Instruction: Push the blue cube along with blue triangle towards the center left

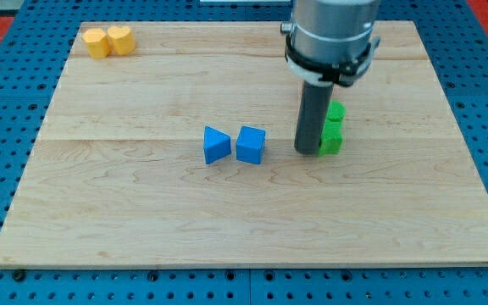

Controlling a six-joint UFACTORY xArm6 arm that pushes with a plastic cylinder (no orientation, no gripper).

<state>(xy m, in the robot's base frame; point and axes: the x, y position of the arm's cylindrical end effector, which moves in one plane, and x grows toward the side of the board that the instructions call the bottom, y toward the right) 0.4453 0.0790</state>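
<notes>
Camera view, read from left to right: two yellow blocks (108,41) sit touching each other at the far left corner of the wooden board (142,212), well apart from everything else and outside the work area. Near the board's middle, the blue triangle (216,145) and the blue cube (251,145) stand side by side, just beside one another, with the triangle on the left. This order suits the task: force applied to the cube's right face should pass through to the triangle, so both would travel left together.

To the right of the cube stands the arm's dark rod; its tip (307,152) rests on the board, near the cube's right side but not touching it. A visible gap separates them. The placement appears to be a set-up for a leftward push.

Directly behind the rod on the right, green blocks (333,129) are stacked in a short line, partly hidden.

The arm carries no jaws; it holds nothing.

The pair is not yet at the center left.
</notes>
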